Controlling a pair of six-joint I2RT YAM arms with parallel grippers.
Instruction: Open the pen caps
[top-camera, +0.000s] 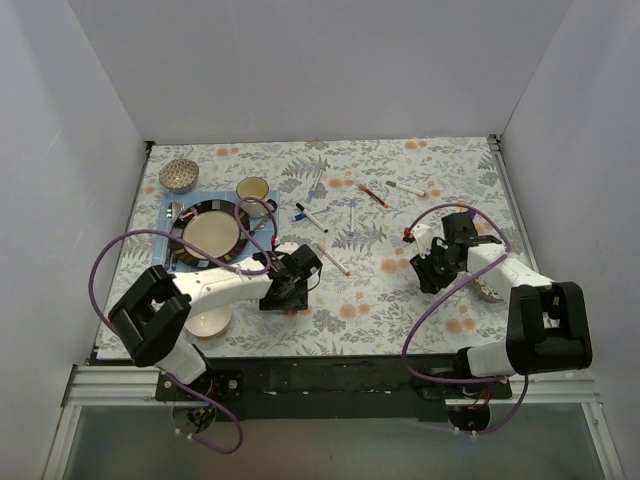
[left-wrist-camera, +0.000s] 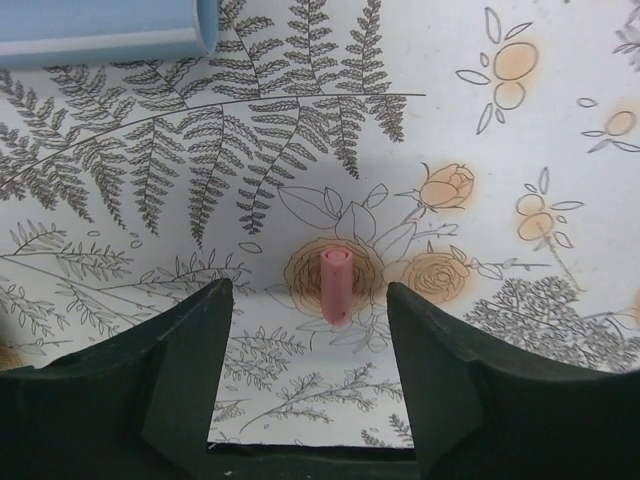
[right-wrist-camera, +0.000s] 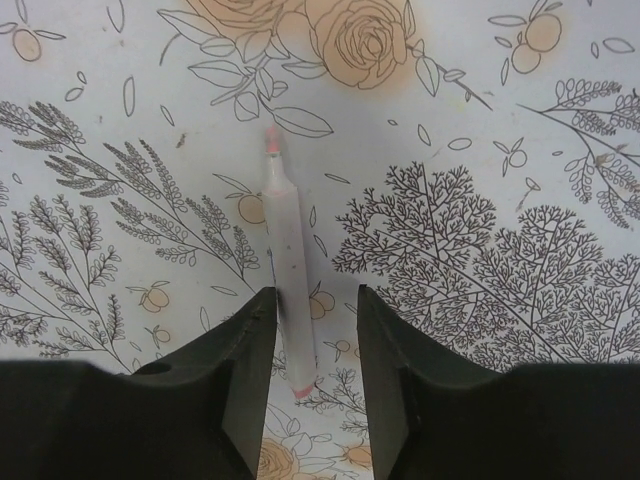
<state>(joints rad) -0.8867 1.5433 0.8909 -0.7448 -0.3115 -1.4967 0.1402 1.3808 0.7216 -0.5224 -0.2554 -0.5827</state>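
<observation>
Plainly both sets of jaws stand parted, gripping nothing. The left gripper (left-wrist-camera: 307, 300) straddles the pink cap (left-wrist-camera: 337, 285), which lies loose on the cloth (left-wrist-camera: 540, 130); a finger clipping it on the lift could send it rolling. The right gripper (right-wrist-camera: 316, 292) straddles the uncapped pen (right-wrist-camera: 283, 250), close against one finger, so a sideways pull might drag its bare tip. The blue mat (left-wrist-camera: 100, 30) has its edge well off; open cloth lies around both.

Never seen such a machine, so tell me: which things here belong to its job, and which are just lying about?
Job:
pink cap, lying loose
uncapped pink pen
other pens, scattered around

Lying about:
plate
cup
metal bowl
white bowl
</observation>
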